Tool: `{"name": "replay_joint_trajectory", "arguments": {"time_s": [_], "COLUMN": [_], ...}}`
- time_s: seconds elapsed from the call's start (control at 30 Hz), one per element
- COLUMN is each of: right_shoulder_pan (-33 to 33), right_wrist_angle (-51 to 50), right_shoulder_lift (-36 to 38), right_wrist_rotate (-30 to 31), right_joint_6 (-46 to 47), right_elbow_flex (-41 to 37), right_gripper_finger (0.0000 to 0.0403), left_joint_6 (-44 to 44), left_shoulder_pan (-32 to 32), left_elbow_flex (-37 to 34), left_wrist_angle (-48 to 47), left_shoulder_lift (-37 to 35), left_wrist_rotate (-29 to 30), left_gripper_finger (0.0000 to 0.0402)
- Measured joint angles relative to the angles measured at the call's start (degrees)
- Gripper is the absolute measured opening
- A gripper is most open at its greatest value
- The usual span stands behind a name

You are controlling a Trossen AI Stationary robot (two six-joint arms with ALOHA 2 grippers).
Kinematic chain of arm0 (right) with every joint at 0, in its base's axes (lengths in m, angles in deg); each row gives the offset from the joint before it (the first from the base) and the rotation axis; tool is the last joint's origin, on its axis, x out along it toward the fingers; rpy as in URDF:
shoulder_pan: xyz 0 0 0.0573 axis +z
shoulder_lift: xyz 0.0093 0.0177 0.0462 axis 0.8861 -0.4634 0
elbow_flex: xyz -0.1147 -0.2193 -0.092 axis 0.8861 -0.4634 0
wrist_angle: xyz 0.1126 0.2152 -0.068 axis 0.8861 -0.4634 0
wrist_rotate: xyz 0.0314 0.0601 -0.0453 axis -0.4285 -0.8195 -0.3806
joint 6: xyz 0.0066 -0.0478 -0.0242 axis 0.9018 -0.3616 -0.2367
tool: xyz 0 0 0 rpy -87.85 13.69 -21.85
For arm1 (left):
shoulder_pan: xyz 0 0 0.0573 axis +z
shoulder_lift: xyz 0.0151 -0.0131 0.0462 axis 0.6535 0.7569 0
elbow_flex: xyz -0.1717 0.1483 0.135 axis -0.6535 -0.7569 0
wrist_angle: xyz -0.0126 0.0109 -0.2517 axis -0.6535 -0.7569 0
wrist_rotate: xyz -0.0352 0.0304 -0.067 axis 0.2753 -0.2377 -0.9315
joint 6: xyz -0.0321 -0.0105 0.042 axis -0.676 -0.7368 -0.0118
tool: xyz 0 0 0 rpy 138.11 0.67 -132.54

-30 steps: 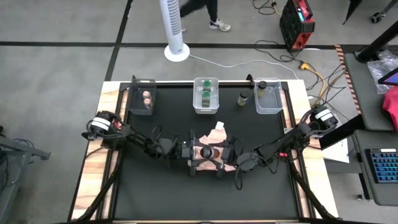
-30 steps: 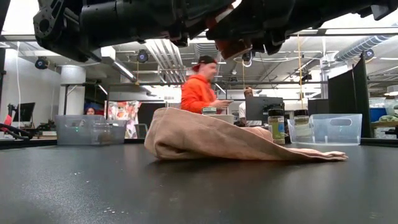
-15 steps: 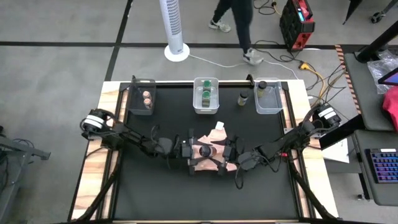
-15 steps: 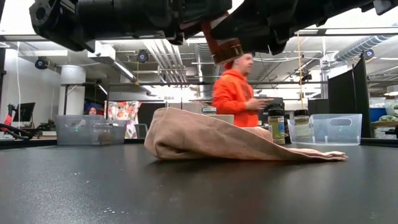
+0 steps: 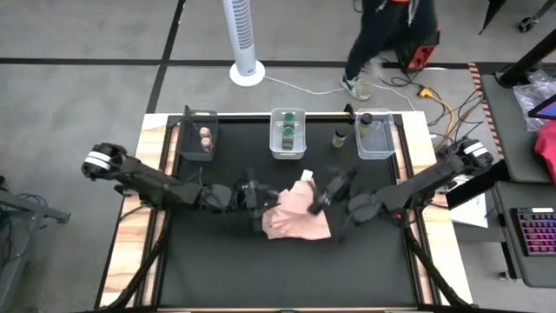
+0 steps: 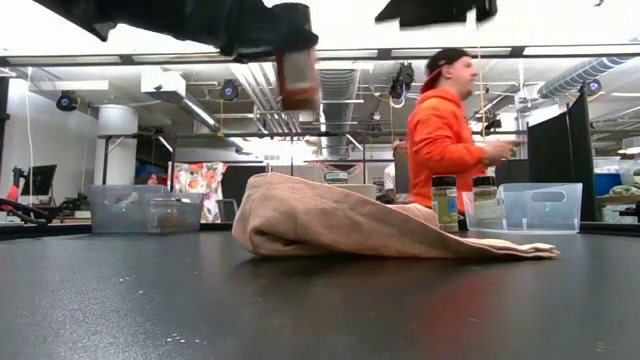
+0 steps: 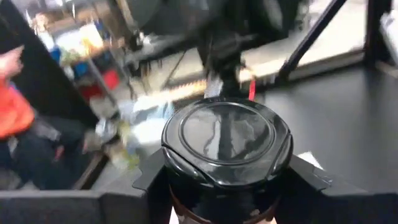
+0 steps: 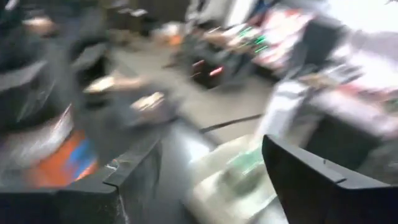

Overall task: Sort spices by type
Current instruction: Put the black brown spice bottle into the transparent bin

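Note:
My left gripper (image 5: 255, 198) hangs above the left edge of the pink cloth (image 5: 297, 217), shut on a spice jar with a black lid (image 7: 227, 134) and a reddish body (image 6: 298, 82). My right gripper (image 5: 327, 193) is open and bare above the cloth's far right corner. The cloth lies crumpled on the black mat. Three clear bins stand along the far edge. The left bin (image 5: 186, 139) has tan-lidded jars, the middle bin (image 5: 274, 143) green-lidded jars, and the right bin (image 5: 388, 139) one dark-lidded jar. Another jar (image 5: 339, 136) stands on the mat between the middle and right bins. My left gripper pinches the jar between its two fingers (image 7: 152, 179), one on each side of the body just under the lid's rim (image 7: 186, 186). The fingers reach in roughly level from the table's left. The jar stands upright with its lid up, lifted clear of the cloth and the mat.
A person in an orange top (image 6: 445, 130) walks past behind the table's far edge. A white fan (image 5: 243, 39) stands beyond the table. The near half of the black mat (image 5: 287, 274) carries nothing.
Both grippers have tipped up toward level. My left one has kept the black-lidded jar up, clear of the cloth. My right one has drawn away from the jar. The cloth has stayed in place. The person has walked to the right.

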Motion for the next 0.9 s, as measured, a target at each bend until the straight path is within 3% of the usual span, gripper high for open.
{"name": "replay_joint_trajectory", "arguments": {"time_s": [0.1, 0.17, 0.3, 0.37, 0.43, 0.5, 0.57, 0.73, 0.9], "right_shoulder_pan": [-3.8, -7.5, -10.1, -8.3, -6.9, -6.0, -5.0, -2.5, -2.2], "right_wrist_angle": [5.3, 9.5, 3.4, -4.9, -10.7, -12.5, -9.8, -5.8, -4.7], "right_shoulder_lift": [3.0, 4.0, 6.1, 7.2, 7.5, 6.9, 5.3, -2.1, -9.1], "right_wrist_rotate": [4.6, 4.5, 2.8, -5.4, -20.7, -34.7, -44.1, -46.4, -45.9], "right_joint_6": [-16.5, -23.0, -19.4, -12.1, -6.3, -3.2, -2.8, -7.0, -7.2], "right_elbow_flex": [4.8, 7.5, 10.6, 10.9, 10.6, 9.6, 8.5, 8.5, 12.1], "right_gripper_finger": [0.0240, 0.0219, 0.0170, 0.0145, 0.0123, 0.0104, 0.0088, 0.0070, 0.0104], "left_joint_6": [-1.7, -0.7, 1.4, 1.4, 1.3, 1.8, 2.7, 4.2, 2.5], "left_shoulder_pan": [0.0, -0.3, -0.9, -1.0, -1.2, -1.2, -1.2, -1.2, -1.1], "left_elbow_flex": [-0.2, -0.2, -0.3, -0.3, -0.5, -0.5, -0.5, -0.5, -0.3], "left_wrist_angle": [-3.5, -4.2, -5.2, -5.7, -6.4, -6.4, -6.3, -6.2, -6.2], "left_shoulder_lift": [-2.4, -3.4, -4.1, -4.1, -3.9, -3.4, -3.1, -3.0, -3.3], "left_wrist_rotate": [0.4, 0.0, -1.3, -1.8, -2.3, -3.2, -6.0, -17.4, -15.6], "left_gripper_finger": [0.0185, 0.0185, 0.0185, 0.0185, 0.0185, 0.0185, 0.0185, 0.0185, 0.0185]}}
